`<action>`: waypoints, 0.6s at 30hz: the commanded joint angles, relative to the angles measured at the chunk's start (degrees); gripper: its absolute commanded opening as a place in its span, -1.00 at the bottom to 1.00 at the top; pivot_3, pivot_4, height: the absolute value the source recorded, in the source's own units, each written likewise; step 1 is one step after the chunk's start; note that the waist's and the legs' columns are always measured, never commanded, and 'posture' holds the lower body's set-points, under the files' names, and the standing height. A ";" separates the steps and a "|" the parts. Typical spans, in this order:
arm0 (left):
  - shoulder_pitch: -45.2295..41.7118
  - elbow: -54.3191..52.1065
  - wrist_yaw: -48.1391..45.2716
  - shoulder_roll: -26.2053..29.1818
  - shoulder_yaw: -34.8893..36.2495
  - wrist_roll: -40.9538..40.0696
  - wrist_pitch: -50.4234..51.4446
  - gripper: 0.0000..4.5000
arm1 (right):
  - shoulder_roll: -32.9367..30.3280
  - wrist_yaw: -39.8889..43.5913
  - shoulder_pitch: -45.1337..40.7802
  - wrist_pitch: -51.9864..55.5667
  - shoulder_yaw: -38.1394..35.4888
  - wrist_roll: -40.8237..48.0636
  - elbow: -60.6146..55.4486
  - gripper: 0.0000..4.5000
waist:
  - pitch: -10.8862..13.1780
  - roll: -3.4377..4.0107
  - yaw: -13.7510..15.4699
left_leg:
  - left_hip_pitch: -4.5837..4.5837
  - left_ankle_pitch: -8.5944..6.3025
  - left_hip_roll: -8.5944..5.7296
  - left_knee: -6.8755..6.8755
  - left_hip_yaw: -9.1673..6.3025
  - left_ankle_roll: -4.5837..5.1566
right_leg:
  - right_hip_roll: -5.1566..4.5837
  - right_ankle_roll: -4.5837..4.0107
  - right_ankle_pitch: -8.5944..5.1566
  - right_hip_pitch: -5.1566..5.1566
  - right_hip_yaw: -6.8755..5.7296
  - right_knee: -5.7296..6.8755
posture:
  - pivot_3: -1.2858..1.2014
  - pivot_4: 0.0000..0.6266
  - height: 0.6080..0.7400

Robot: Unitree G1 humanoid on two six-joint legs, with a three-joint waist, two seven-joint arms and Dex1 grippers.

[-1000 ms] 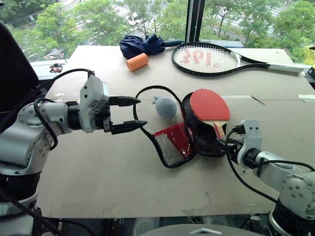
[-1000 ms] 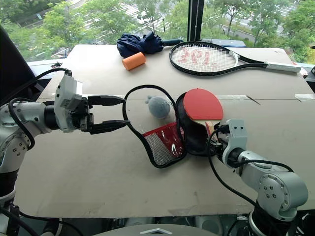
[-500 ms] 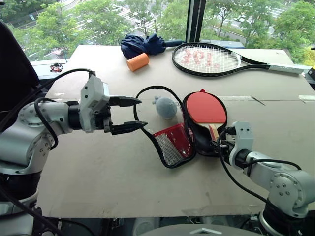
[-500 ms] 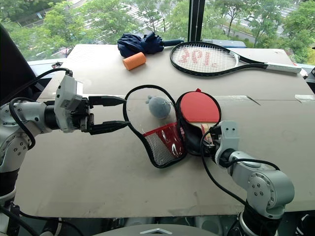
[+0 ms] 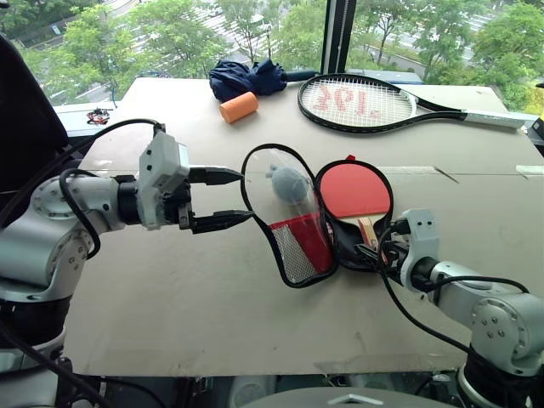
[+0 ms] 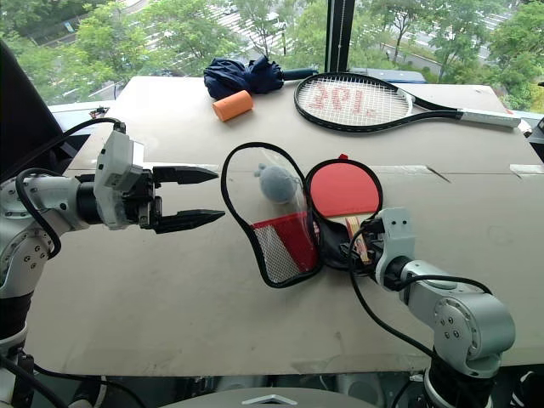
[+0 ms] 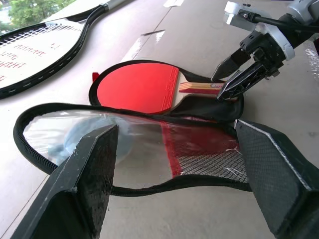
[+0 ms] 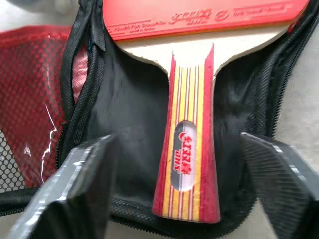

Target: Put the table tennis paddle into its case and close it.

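Observation:
The table tennis paddle [image 5: 355,189] lies red face up in the black-lined half of the case [image 5: 340,252]. Its striped wooden handle [image 8: 188,149] points toward my right gripper [image 8: 177,140]. That gripper is open, with one finger on each side of the handle and neither touching it. The case's other half, a clear-plastic and red mesh flap [image 5: 293,242], lies open, tilted slightly up, just left of the paddle. A grey-blue fish charm [image 6: 276,181] shows through the clear plastic. My left gripper [image 6: 219,195] hangs open and empty just left of the flap's rim.
A black strung tennis racket [image 5: 365,100], a folded dark blue umbrella [image 5: 246,76] and an orange cylinder [image 5: 237,107] lie at the far side of the tan table [image 5: 170,289]. The table's front edge runs close below both arms.
My right gripper has opened and let go of the handle. The paddle has dropped from a raised tilt to lie flat in the case. The flap has swung slightly toward the paddle. My left arm kept still.

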 commanded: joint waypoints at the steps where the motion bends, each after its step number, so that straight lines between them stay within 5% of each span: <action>1: -0.39 -0.54 -0.37 0.23 1.00 0.13 -1.07 0.69 | -1.61 2.48 -0.52 -0.08 -0.87 1.44 -2.74 0.96 | 0.00 -0.01 -0.04 | 0.00 0.00 0.01 0.00 0.00 0.00 | 0.01 0.00 0.00 0.00 0.00 0.00 | 0.03 -0.52 1.00; 9: 1.37 -0.06 -0.37 0.22 1.97 0.16 -1.07 0.69 | -13.56 15.29 3.61 -13.02 -3.40 5.48 -2.54 0.96 | -0.02 -0.04 0.05 | -0.02 0.00 0.00 0.01 0.03 0.00 | -0.01 0.01 -0.01 0.00 0.01 -0.02 | 0.03 -0.52 1.00; 15: 8.78 4.81 0.02 -2.33 8.30 -3.78 0.74 0.69 | -23.41 35.80 17.50 -49.66 -8.30 -1.69 8.36 0.96 | -0.12 -0.22 0.07 | 0.03 0.00 0.03 -0.01 0.15 0.01 | -0.02 0.15 -0.10 0.07 0.06 -0.08 | 0.03 -0.52 1.00; 18: 13.33 7.15 -1.53 -2.19 9.60 -1.61 -1.42 0.69 | -23.83 48.29 22.74 -62.33 -13.51 2.46 15.03 0.96 | -0.13 -0.25 0.16 | 0.04 0.00 0.10 0.02 0.16 0.00 | 0.00 0.15 -0.10 0.13 0.05 -0.08 | 0.03 -0.52 1.00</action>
